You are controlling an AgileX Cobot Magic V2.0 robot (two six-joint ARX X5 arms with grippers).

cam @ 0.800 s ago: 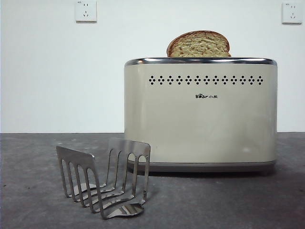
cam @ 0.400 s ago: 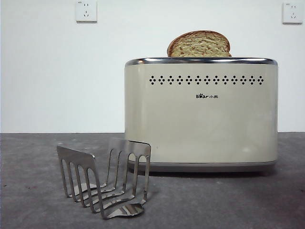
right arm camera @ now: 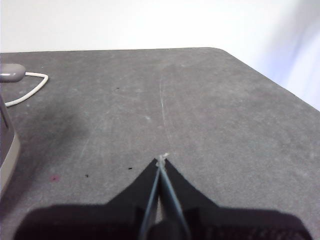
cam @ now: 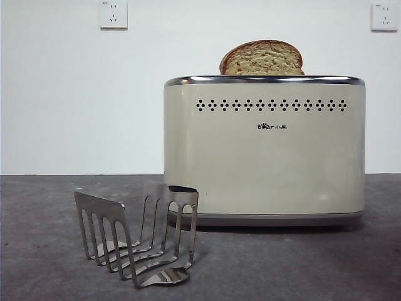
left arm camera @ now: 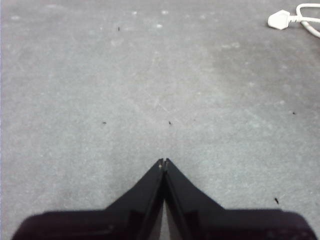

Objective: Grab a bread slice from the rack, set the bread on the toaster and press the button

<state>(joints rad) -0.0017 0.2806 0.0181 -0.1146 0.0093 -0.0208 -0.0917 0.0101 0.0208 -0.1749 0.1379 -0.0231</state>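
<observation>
In the front view a slice of bread (cam: 261, 58) with a speckled crumb and dark crust stands upright in the top of the cream toaster (cam: 264, 150), its rounded upper part showing above the chrome rim. The steel rack (cam: 136, 232) stands with nothing in it in front of the toaster, to its left. The toaster's grey button shows at the left edge of the right wrist view. My left gripper (left arm camera: 163, 162) is shut over bare grey table, holding nothing. My right gripper (right arm camera: 161, 161) is shut too, with nothing in it, and a sliver of the toaster (right arm camera: 6, 145) shows at that view's edge.
A white plug with its cable (left arm camera: 295, 20) lies on the table far from the left gripper. A white cord (right arm camera: 27, 87) runs behind the toaster. The table's far edge and rounded corner (right arm camera: 220, 50) show in the right wrist view. Two wall sockets (cam: 113, 14) sit high behind.
</observation>
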